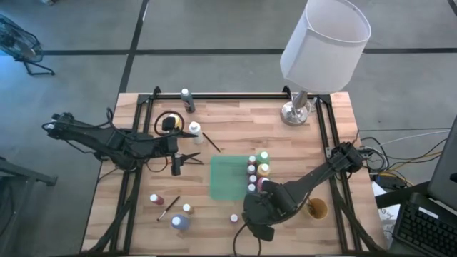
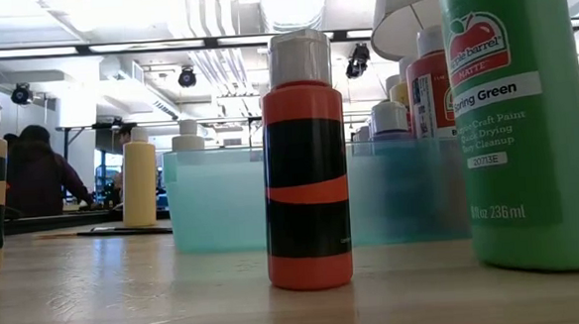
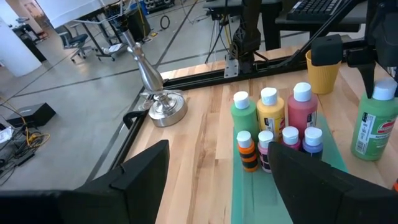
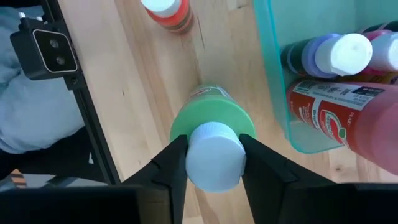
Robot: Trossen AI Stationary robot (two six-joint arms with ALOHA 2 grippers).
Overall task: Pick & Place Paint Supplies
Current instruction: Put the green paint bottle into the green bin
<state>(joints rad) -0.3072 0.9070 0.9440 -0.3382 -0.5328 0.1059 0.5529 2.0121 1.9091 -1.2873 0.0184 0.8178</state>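
Left wrist view counts seven bottles on the green tray [image 3: 249, 193] mid-surface: one green, yellow, red, orange, blue, two pink. Beside the tray's near edge stands one large green bottle [image 4: 210, 127], its white cap [image 4: 214, 155] clamped by the downward-pointing right gripper [image 4: 213, 163]. Left gripper [image 1: 191, 158] hovers open toward the surface's left edge.

You have a spring-green bottle [image 4: 211, 121] with a white cap between black fingers [image 4: 171, 165]. Your orange bottle [image 2: 305, 161] wears a black label crossed by an orange stripe, under a pale cap. Your tray [image 4: 292, 74] is translucent teal and holds a red bottle [image 4: 348, 121] and a purple one [image 4: 323, 53]. The cup [image 3: 323, 71] is mustard yellow, and the table [image 1: 235, 128] is light striped wood.
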